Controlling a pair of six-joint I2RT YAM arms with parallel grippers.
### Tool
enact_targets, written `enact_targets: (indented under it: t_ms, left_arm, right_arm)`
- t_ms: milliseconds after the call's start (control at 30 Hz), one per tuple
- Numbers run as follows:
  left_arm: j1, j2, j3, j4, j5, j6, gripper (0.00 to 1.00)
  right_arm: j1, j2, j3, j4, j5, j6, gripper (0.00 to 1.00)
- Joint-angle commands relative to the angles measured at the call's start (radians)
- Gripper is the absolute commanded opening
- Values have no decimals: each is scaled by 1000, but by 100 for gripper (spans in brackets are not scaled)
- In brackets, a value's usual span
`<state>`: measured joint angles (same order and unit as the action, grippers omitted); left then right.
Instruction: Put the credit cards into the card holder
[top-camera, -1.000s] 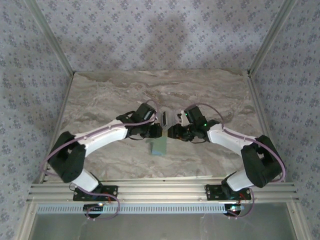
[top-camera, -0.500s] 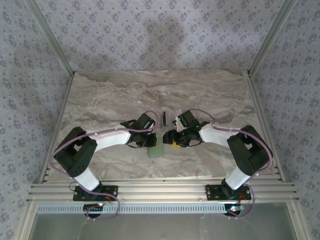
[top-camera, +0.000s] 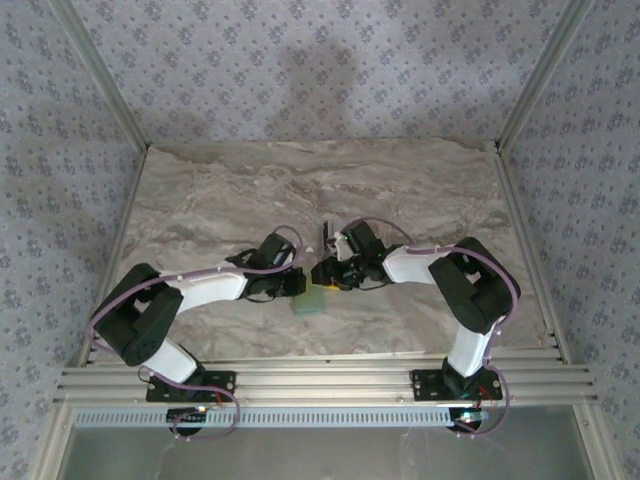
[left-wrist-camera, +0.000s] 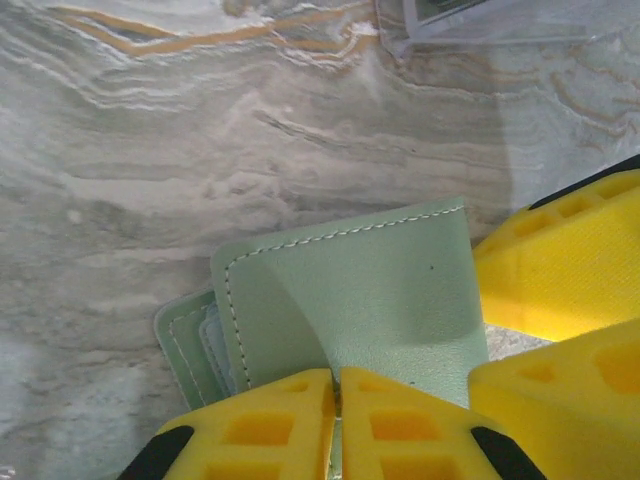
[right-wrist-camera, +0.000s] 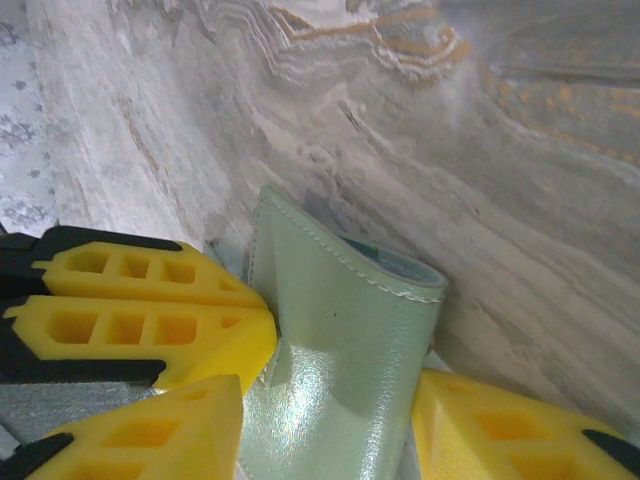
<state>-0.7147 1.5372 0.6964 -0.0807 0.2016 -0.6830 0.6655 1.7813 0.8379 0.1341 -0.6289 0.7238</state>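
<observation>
Pinching tightly, the left gripper (left-wrist-camera: 337, 385) clamps its yellow fingers on one panel of the small sage-green stitched bifold card holder (left-wrist-camera: 360, 300). The right gripper (right-wrist-camera: 328, 390) straddles the same holder from the opposite side, jaws partly apart; whether they squeeze it is unclear. A grey veined marble tabletop (left-wrist-camera: 200, 130) lies beneath.

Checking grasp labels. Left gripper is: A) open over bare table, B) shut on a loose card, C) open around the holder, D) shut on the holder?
D: in the left wrist view the left gripper is pinched shut on an edge of the green holder.
</observation>
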Motion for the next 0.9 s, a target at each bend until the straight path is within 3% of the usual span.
enact_targets:
  t_ms: [0,167,633,867]
  left_arm:
    - [24,45,-89,-81,-29,-19,11]
    - [39,61,-129,-17,-3,-40,10]
    - [49,77,-162,69,16,-77,10]
    - [50,63,-153,54,22,-71,10]
  right_arm:
    - [37,53,7,89,-89,105,46]
    - [48,78,-7,203,-106,186,41]
    - [140,94,40,147,-83,171,33]
    - [130,29,22,128,-69,154,1]
